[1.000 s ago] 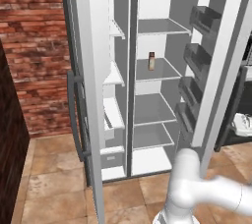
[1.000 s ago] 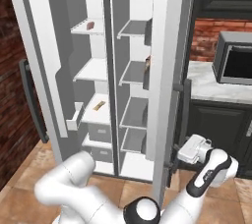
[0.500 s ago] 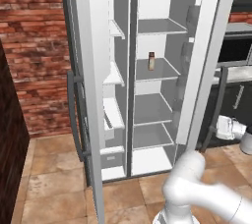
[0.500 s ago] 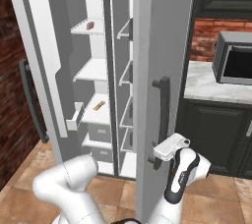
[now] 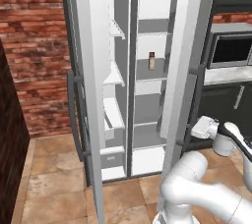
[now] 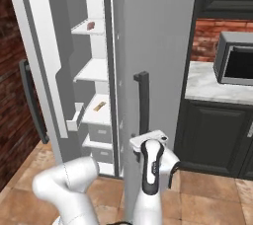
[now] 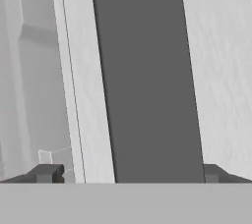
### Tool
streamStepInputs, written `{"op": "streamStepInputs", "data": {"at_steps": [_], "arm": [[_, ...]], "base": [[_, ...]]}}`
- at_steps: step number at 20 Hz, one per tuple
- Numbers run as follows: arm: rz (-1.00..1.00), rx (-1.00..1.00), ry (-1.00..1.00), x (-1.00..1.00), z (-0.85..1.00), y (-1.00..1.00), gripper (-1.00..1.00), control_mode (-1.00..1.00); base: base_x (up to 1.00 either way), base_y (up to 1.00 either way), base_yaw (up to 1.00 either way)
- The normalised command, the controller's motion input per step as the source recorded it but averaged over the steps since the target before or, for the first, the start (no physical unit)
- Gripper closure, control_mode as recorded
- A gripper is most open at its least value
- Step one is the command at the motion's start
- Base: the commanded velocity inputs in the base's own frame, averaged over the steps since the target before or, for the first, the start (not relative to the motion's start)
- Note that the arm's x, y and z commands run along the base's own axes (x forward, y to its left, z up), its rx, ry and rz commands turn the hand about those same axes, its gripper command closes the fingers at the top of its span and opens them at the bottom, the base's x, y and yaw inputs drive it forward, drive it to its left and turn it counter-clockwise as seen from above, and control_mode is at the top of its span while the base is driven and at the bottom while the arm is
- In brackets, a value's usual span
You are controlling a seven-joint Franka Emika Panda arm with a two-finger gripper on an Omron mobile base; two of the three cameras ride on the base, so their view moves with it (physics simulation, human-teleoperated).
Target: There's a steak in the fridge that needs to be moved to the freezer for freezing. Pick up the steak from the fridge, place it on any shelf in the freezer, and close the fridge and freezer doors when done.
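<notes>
While the fridge door (image 6: 158, 46) stands only partly ajar, the gripper (image 7: 129, 174) sits at its dark bar handle (image 7: 147, 80), jaws spread wide with one fingertip (image 7: 47, 173) on either side of the bar, clamping nothing. On an upper freezer shelf (image 6: 89, 30) lies the steak (image 6: 91, 25), small and reddish. A tan jar (image 5: 152, 61) stands on a fridge shelf (image 5: 150, 73). The freezer door (image 5: 91, 95) hangs wide open.

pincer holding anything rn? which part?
Nothing held. The pincer stands open, its tips on either side of the dark grey vertical bar handle of the light-grey fridge door, not clamped.
</notes>
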Motion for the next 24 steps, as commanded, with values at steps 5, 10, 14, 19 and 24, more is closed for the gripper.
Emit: {"op": "streamStepInputs", "data": {"at_steps": [5,10,14,19,24], "arm": [[-0.07,0.04,0.09,0.14,0.0,0.98,-1.0,-1.0],[-0.02,0.07,0.11,0.24,0.0,0.86,-1.0,-1.0],[-0.01,0.05,0.12,0.27,0.0,0.92,-1.0,-1.0],[-0.03,0.01,0.07,0.32,0.0,0.97,-1.0,-1.0],[-0.04,0.0,0.01,0.43,0.0,1.0,-1.0,-1.0]], "base": [[0.0,0.0,0.0],[0.0,0.0,0.0],[0.0,0.0,0.0],[0.0,0.0,0.0],[0.0,0.0,0.0]]}}
